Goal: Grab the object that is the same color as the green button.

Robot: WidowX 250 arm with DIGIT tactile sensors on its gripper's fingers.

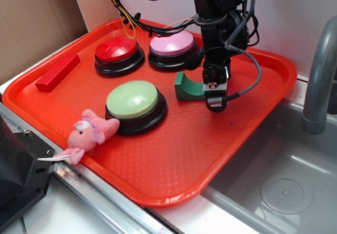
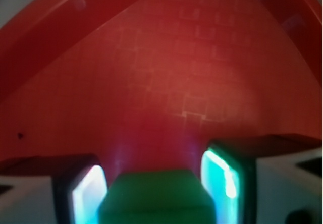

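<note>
Black robot pincer (image 1: 215,93) standing upright on a textured red plastic tray (image 1: 174,160), fingers (image 2: 83,196) sitting either side of the dark green arch-shaped block (image 1: 188,86), contact unclear, glossy pale-green dome button (image 1: 132,100) lying nearby.

The tray (image 1: 174,165) is bright orange-red with a fine embossed grid pattern, which the wrist view shows as small faint squares (image 2: 166,72). On it, the green button (image 1: 132,99) has a pale green dome on a black base; its neighbours are a red-domed button (image 1: 116,49) and a pink-domed button (image 1: 172,42), both on black bases. The arch-shaped block (image 1: 188,88) is dark green, looking brighter green up close (image 2: 159,196). The long block (image 1: 57,72) is red, the plush toy (image 1: 90,132) pink. The gripper (image 1: 215,94) is black, its pads (image 2: 90,196) glowing cyan-white. The sink (image 1: 284,186) is grey.
</note>
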